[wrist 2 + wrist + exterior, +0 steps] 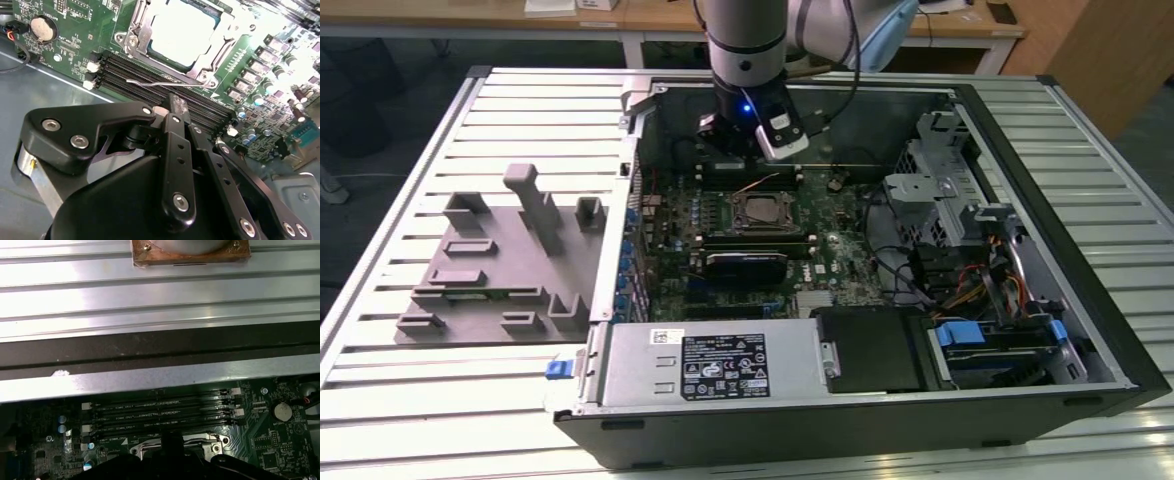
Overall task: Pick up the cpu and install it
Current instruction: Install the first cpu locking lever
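The cpu (182, 30) shows as a pale square plate lying flat inside the metal socket frame (210, 75) on the green motherboard; in the exterior view the cpu (761, 211) sits at the board's middle. My gripper (172, 103) hangs just beyond the socket over the black memory slots (150, 70), fingers pressed together with nothing between them. Its tip is close to the thin wire socket lever (150, 82), which sticks out from the frame. In the exterior view my gripper (750, 160) is above the far edge of the socket.
The open computer case (1067, 150) lies on a slatted metal table (400, 400). A grey plastic fixture tray (494, 270) stands at the exterior view's left. Drive bays and cables (974, 280) fill the case's right side. A coin battery (41, 28) sits on the board.
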You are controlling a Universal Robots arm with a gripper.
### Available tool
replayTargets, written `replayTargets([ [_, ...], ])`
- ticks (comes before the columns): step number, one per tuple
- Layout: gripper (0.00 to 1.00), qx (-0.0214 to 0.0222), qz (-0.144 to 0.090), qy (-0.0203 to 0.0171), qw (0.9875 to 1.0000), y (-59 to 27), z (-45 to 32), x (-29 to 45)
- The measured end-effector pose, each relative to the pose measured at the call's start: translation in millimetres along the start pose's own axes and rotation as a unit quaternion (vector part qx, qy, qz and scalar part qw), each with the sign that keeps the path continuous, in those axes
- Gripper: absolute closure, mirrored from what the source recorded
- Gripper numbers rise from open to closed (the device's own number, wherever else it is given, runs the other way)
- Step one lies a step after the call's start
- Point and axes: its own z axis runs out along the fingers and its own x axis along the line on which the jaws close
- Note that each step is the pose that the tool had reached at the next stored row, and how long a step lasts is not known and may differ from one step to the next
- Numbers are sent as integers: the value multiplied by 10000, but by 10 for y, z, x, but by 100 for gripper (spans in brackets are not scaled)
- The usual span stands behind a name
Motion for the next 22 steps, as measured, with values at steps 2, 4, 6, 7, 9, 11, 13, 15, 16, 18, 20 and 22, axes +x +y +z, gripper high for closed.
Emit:
replayTargets([
  [2,89,-33,-1,-18,10000,-2,9,1],
  [4,89,-65,-3,-37,10000,-4,18,1],
  [6,89,-97,-6,-59,9999,-5,25,1],
  [7,89,-115,-7,-70,9999,-6,28,1],
  [9,89,-150,-8,-88,9998,-6,35,-3],
  [11,89,-186,-7,-98,9998,-6,42,-11],
  [13,89,-220,-4,-98,9997,-7,51,-29],
  [15,89,-252,-1,-95,9996,-12,58,-54],
  [16,89,-264,1,-94,9996,-15,61,-67],
  [18,89,-265,1,-93,9996,-15,61,-72],
  [20,89,-255,0,-95,9996,-15,62,-72],
  [22,89,-211,-1,-109,9997,-16,61,-72],
])
